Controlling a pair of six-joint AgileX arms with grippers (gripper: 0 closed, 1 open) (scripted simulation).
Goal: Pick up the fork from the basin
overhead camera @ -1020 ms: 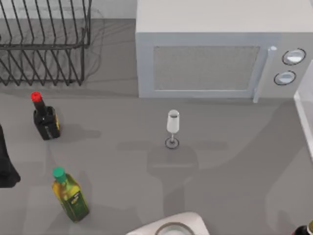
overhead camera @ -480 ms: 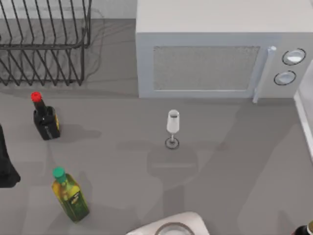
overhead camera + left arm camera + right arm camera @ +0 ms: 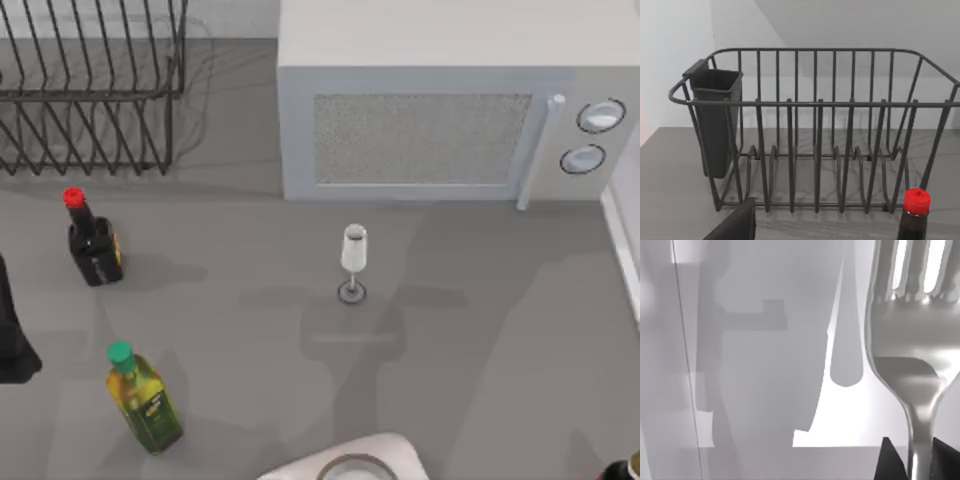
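The fork (image 3: 912, 340) fills the right wrist view, silvery, with its tines pointing away from the camera over a pale surface. My right gripper (image 3: 921, 452) is shut on the fork's thin handle, one dark finger (image 3: 891, 460) on each side of it. My left arm (image 3: 10, 335) is parked at the table's left edge; a dark part of its gripper (image 3: 732, 227) shows in the left wrist view, facing the wire rack.
A black wire dish rack (image 3: 90, 90) stands at the back left and a microwave (image 3: 440, 110) at the back centre. A red-capped dark bottle (image 3: 92, 240), a green-capped oil bottle (image 3: 145, 400) and a wine glass (image 3: 353, 260) stand on the counter. A pale rim (image 3: 625, 255) crosses the right edge.
The pale shape at the top view's right edge has stayed in place. The shadows on the counter's right half have shifted. The bottles, the glass and the left arm have not moved.
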